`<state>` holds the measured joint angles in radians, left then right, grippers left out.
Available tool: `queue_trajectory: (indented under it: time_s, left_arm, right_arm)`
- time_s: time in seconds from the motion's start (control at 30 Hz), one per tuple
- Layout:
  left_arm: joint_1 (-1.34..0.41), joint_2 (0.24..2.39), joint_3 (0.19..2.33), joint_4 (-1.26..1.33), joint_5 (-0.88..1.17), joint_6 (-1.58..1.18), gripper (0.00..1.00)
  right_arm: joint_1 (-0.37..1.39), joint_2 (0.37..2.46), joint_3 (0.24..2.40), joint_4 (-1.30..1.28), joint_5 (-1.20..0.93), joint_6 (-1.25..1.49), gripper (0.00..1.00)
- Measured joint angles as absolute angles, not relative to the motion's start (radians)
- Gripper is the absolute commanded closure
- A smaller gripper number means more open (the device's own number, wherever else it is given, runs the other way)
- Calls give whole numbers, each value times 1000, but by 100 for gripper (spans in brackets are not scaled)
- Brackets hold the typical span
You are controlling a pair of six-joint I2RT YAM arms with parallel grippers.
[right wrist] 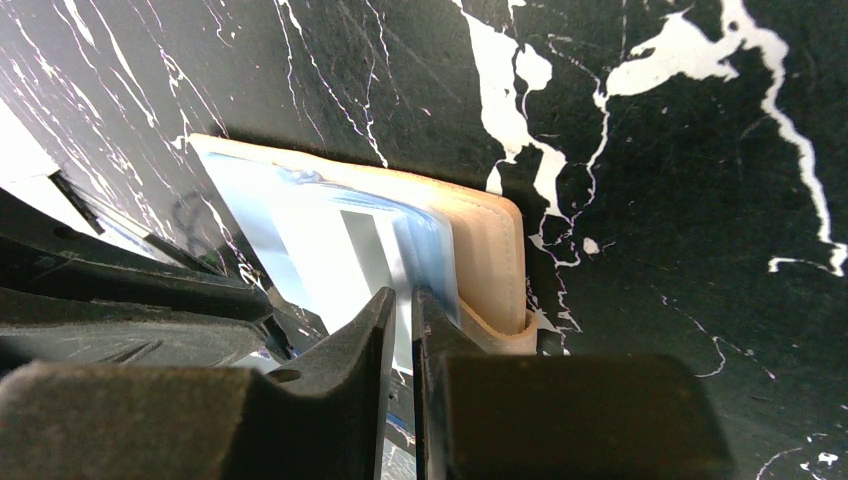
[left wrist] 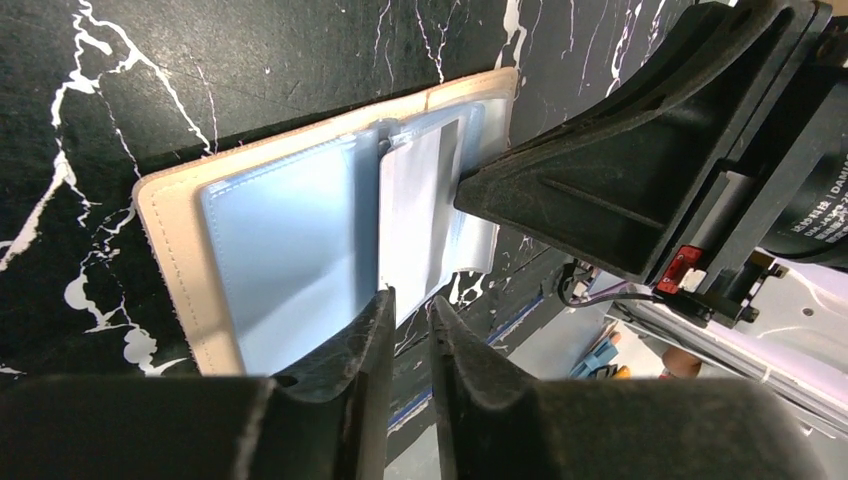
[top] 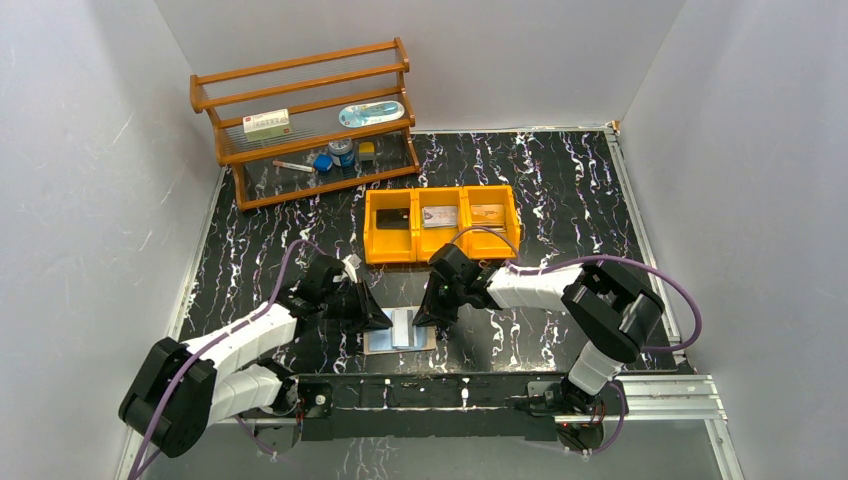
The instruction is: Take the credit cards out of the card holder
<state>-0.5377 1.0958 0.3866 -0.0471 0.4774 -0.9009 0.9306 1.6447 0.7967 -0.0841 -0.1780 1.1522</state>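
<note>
**Item: card holder** (top: pixel 400 330). It lies open and flat on the table (top: pixel 560 190), low in the middle of the overhead view, between the two arms. The tan cover faces down and two pale blue shiny pockets face up. The crease runs up-down in that view, the long axis left-right.

**Contents:** one credit card (right wrist: pixel 345 250), silvery-white with a grey stripe, in the leaf on the right side of the overhead view. Its long axis runs parallel to the crease.

**Key relation:** the right pincer (right wrist: pixel 403 298) is the nearer one, its tips at that card's edge. The card lies straight ahead of them.

**Right pincer:** narrow. I cannot tell whether it pinches the card or only touches it.

**Left pincer** (left wrist: pixel 410 305): a narrow gap with nothing in it, at the holder's edge by the crease (likely placed to pin the holder).

**Elsewhere:** three credit cards (top: pixel 440 215) lie in the yellow bin (top: pixel 442 190), just above the holder.
</note>
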Motion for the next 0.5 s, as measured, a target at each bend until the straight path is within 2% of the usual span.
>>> queue_trajectory:
  time_s: [0.23, 0.5]
  left_arm:
    - [-538, 1146, 386, -7, 479, -931, 71]
    - [-538, 1237, 361, 110, 515, -972, 71]
  right_arm:
    - [931, 1644, 796, -87, -176, 1152, 79]
    - [931, 1644, 796, -87, -176, 1152, 79]
